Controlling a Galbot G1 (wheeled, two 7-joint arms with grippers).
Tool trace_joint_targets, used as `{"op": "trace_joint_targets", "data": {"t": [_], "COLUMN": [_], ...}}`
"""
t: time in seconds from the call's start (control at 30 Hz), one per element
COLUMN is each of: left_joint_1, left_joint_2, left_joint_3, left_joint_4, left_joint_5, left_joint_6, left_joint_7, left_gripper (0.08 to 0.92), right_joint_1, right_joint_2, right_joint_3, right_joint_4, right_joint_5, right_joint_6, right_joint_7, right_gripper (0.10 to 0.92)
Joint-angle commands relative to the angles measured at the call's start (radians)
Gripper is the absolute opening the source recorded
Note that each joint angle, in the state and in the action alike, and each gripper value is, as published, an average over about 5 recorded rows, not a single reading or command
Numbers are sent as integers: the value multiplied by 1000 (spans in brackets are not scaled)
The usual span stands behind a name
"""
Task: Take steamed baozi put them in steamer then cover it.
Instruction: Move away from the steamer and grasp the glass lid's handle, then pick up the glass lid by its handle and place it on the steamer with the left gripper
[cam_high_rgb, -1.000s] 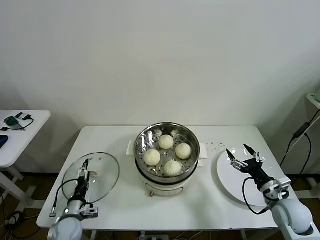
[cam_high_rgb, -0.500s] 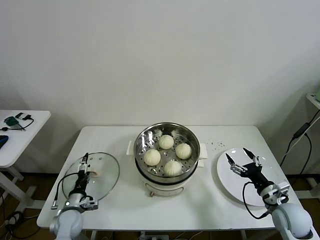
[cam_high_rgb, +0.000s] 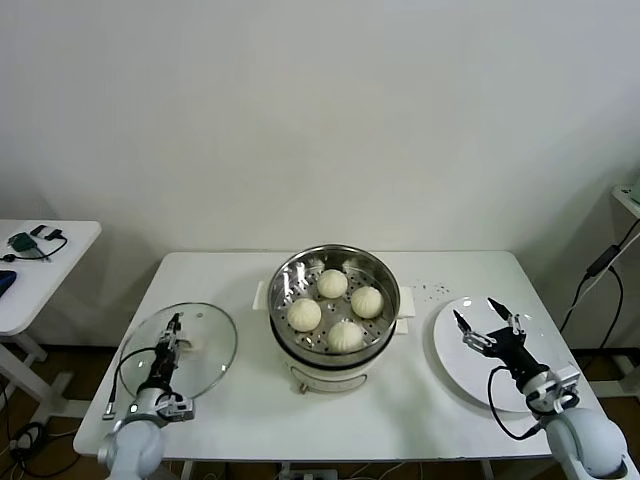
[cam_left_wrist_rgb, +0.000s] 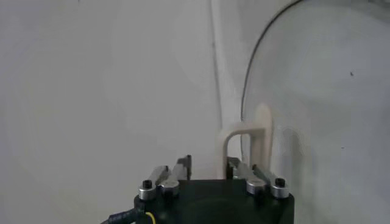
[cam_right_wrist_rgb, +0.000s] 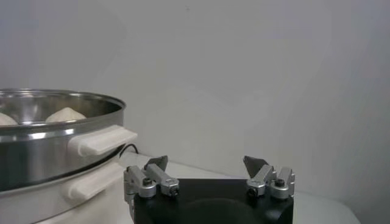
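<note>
All four steamed baozi (cam_high_rgb: 333, 310) sit inside the steamer (cam_high_rgb: 335, 345) at the middle of the white counter (cam_high_rgb: 440, 410), leaving only the covering step undone. The buns, cream-white, pleated and round, rest apart from one another on the pot's perforated tray, ringed by its shiny steel wall. The glass lid (cam_high_rgb: 205, 345) lies flat on the counter to the steamer's left, well apart from the pot and not yet lifted. The left claw (cam_high_rgb: 174, 326) is down at the lid's pale handle (cam_left_wrist_rgb: 244, 143), which stands just in front of its fingers (they are half open; whether they are closing on it cannot be told from either view). The right claw (cam_high_rgb: 487, 318) hovers released, fingers spread, over the bare white plate (cam_high_rgb: 455, 365) on the steamer's other side. By the look of it, the loading is complete; raising the lid and setting it on the rim remains.
</note>
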Motion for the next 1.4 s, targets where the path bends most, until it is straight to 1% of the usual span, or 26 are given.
{"op": "trace_joint_targets", "data": {"t": [0.03,0.2,0.27,0.4,0.5,0.7,0.8,0.9,0.97,1.03,1.13,1.2,1.3,1.4], "left_joint_1": [9,50,73,129,193,317,348,353,331,285,183,104,-24,-135], "left_joint_2": [12,31,42,69,91,153,200,261,309,371,451,476,466,413], "left_joint_3": [0,0,-1,-4,-3,21,55,112,163,235,367,470,634,749], "left_joint_4": [-24,-125,-182,-311,-431,-672,-765,-832,-854,-861,-862,-859,-846,-821], "left_joint_5": [-57,-103,-121,-164,-195,-201,-208,-222,-229,-238,-248,-252,-250,-222], "left_joint_6": [-10,-5,-3,36,108,350,429,496,541,589,661,717,808,869], "left_joint_7": [3,27,37,54,67,89,109,123,126,131,154,192,282,377], "left_gripper": [308,173,152,150,150,150,150,150,150,150,150,150,150,150], "right_joint_1": [4,9,12,22,31,55,69,84,91,99,109,116,126,132], "right_joint_2": [1,-1,-2,-3,-5,-11,-16,-22,-23,-26,-28,-27,-23,-17], "right_joint_3": [1,4,6,6,4,-6,-16,-27,-32,-39,-48,-51,-54,-56], "right_joint_4": [-10,-18,-21,-30,-39,-64,-80,-94,-101,-108,-117,-123,-133,-142], "right_joint_5": [-15,-14,-13,-14,-16,-23,-28,-31,-32,-33,-39,-44,-50,-56], "right_joint_6": [7,10,12,15,16,20,24,28,29,30,32,34,37,42], "right_joint_7": [-4,-4,-4,-4,-4,-3,-2,-2,-1,-1,-3,-4,-4,-5], "right_gripper": [823,823,823,823,823,823,823,823,823,823,823,823,823,823]}}
